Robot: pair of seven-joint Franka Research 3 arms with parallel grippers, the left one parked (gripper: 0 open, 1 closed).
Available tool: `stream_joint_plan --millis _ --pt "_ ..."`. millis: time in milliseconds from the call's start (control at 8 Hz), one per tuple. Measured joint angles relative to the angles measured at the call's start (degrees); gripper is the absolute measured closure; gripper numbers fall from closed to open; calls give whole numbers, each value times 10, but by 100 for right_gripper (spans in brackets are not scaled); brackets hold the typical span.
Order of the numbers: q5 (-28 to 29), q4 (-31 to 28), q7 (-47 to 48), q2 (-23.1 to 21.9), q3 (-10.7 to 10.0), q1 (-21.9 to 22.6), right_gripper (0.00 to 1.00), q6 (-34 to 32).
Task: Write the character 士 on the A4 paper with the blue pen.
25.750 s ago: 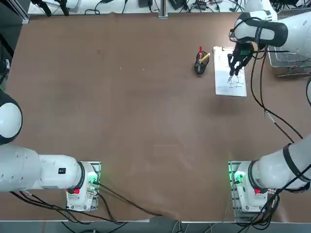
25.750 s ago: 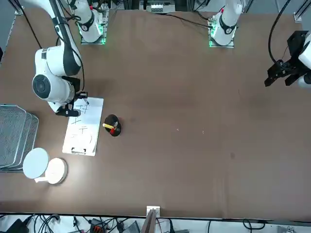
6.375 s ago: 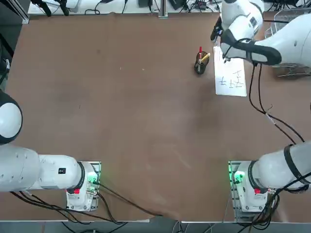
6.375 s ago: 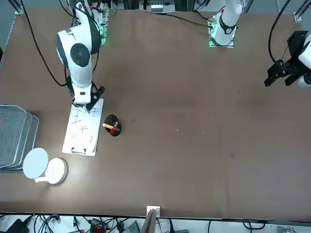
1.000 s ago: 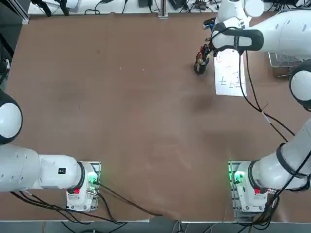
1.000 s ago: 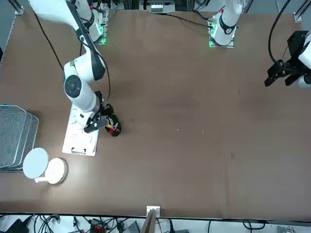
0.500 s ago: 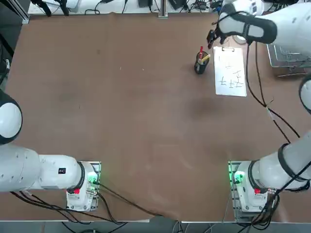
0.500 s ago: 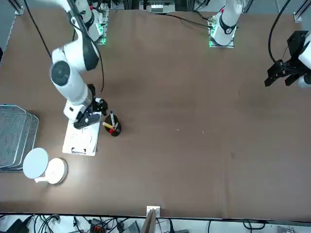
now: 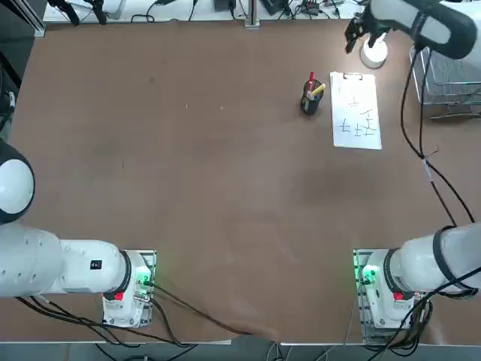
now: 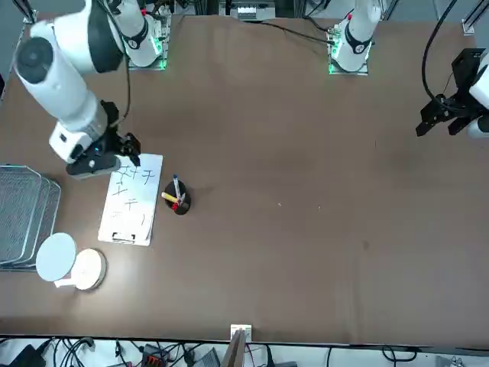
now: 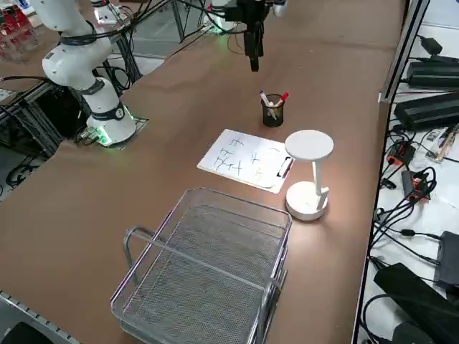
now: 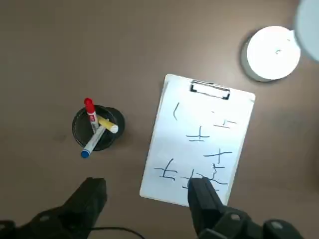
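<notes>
From overhead, the A4 paper (image 9: 355,111) lies flat on the matte brown table (image 9: 188,165), a white rectangle with a metal clip at its far short edge and thin pen strokes on its near half; just beside it stands a small dark round pen cup (image 9: 309,103); the right gripper (image 9: 355,31) hangs at the far edge of the table, well apart from the sheet, near the white disc of a lamp (image 9: 373,51).

From the front, the right gripper (image 10: 122,151) hovers beside the sheet's corner nearest the arms' bases, black fingers parted and empty; the blue pen (image 10: 176,187) stands tilted in the pen cup (image 10: 179,201), a thin whitish stick.

From the right side, a wire mesh basket (image 11: 208,279) with rounded chrome rims sits on the near side of the A4 paper (image 11: 246,160); the lamp (image 11: 308,172) shows a flat round head on a slim stem and a round base.

At the wrist, the two black fingers (image 12: 92,196) stand wide apart with nothing between them; the blue pen (image 12: 93,143) leans in the glossy black cup with a red-topped pen (image 12: 90,113) and a yellow pen (image 12: 107,124).
</notes>
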Motion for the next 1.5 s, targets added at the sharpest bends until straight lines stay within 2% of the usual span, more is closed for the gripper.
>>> stream_joint_plan --millis 125,375,750,1000,1250,1500 --pt "4 0 0 -17 -11 -1 0 -11" --pt "23 13 0 -43 -53 -2 0 -59" --pt "31 110 -24 -52 -119 -3 0 -183" --pt "32 151 -25 -51 -128 -3 0 -222" --pt "32 188 -24 -45 -128 -1 0 -269" --pt "32 205 -23 -37 -128 -1 0 -284"
